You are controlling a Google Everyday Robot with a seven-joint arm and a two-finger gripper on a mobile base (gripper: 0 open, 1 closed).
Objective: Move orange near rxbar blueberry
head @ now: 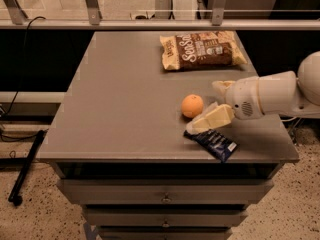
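The pincer point(206, 106), just right of the orange point(192, 105), covers one end of the rxbar blueberry point(216, 143). The arm point(280, 91) is cut off at the right edge, and the bar's lettering is unreadable.

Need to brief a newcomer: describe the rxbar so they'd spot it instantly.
On the grey cabinet top, look near the front right edge, just in front of the claw and orange. The rxbar blueberry is the flat dark-blue wrapper, smaller than the brown snack bag behind.

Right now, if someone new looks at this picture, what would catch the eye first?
The small round orange fruit sits on the grey tabletop, just behind the flat dark blue wrapped bar near the front edge. The white arm's gripper is close beside the fruit, fingers open, not holding it.
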